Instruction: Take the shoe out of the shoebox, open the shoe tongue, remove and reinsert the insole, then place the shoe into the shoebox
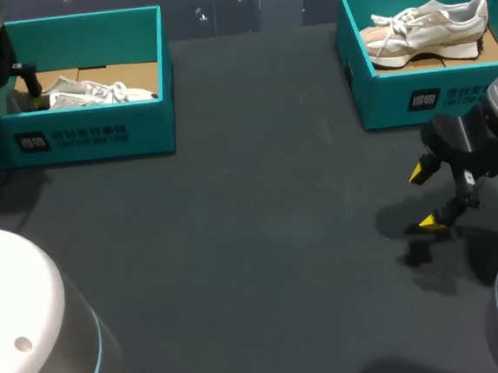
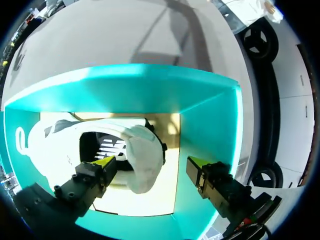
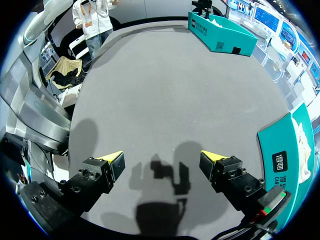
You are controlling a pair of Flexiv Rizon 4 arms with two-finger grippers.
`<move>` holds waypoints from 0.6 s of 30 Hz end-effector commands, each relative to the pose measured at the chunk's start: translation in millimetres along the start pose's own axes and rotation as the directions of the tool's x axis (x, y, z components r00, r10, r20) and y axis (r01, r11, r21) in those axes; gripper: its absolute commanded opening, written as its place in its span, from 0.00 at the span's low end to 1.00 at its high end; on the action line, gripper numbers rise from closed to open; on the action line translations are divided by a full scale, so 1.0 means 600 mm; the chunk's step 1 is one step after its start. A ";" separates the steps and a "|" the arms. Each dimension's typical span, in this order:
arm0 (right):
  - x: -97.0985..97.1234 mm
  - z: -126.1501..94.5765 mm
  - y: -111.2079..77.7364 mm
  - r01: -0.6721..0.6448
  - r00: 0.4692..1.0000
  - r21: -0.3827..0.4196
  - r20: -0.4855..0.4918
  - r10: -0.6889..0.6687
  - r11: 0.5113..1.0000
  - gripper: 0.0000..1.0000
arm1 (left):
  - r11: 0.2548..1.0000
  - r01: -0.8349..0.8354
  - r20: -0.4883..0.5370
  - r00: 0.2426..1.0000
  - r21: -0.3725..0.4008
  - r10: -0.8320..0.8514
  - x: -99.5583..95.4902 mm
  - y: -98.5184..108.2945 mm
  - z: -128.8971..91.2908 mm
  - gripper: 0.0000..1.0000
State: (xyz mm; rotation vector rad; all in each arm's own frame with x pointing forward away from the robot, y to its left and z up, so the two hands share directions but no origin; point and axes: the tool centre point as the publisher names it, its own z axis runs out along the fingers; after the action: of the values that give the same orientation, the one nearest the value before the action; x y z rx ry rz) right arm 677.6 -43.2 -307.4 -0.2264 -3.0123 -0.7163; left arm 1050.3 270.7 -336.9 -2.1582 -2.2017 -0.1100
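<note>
left claw (image 2: 151, 164), spread, hangs over heel end of shoe (image 2: 132, 142) in its shoebox (image 2: 210, 125), one tip at shoe mouth, other past heel, w/ long axis along tips' line; right claw (image 3: 161, 159) spread & empty, well apart.

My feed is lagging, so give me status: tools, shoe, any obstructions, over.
Left tool open, over shoe in left shoebox. Shoe just put back. Right tool open, over table. No obstruction seen.

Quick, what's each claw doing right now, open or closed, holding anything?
Left claw: open, holding nothing, by the shoe in the shoebox.
Right claw: open, empty, above the table.
</note>
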 end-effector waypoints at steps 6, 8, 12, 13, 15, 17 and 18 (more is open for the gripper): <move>0.003 0.000 0.000 -0.001 1.000 0.003 0.003 0.001 1.000 1.00 | 0.998 0.006 0.026 1.000 -0.068 -0.004 0.001 -0.027 -0.098 1.00; 0.003 0.000 0.000 -0.001 1.000 0.003 0.003 0.001 1.000 1.00 | 0.998 0.006 0.031 1.000 -0.066 -0.004 0.004 -0.030 -0.119 1.00; 0.003 0.000 0.000 -0.001 1.000 0.003 0.003 0.001 1.000 1.00 | 0.999 0.014 0.032 0.999 -0.038 -0.013 0.013 -0.039 -0.163 1.00; 0.003 0.000 0.000 -0.001 1.000 0.003 0.003 0.001 1.000 1.00 | 1.000 0.009 0.029 1.000 -0.024 -0.008 0.015 -0.041 -0.171 1.00; 0.003 0.000 0.000 -0.001 1.000 0.003 0.003 0.001 1.000 1.00 | 1.000 0.019 0.029 0.999 -0.021 -0.018 0.019 -0.045 -0.188 1.00; 0.003 0.000 0.000 -0.001 1.000 0.003 0.003 0.001 1.000 1.00 | 1.000 0.017 0.035 0.999 -0.007 -0.016 0.025 -0.049 -0.203 1.00; 0.003 0.000 0.000 -0.001 1.000 0.003 0.003 0.001 1.000 1.00 | 1.000 0.017 0.034 0.999 -0.005 -0.017 0.027 -0.050 -0.210 1.00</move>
State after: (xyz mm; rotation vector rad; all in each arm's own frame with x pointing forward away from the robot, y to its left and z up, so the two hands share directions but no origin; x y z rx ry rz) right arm 677.6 -43.2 -307.4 -0.2264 -3.0124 -0.7163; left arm 1020.7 272.4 -230.1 -2.1628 -2.2468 -0.0886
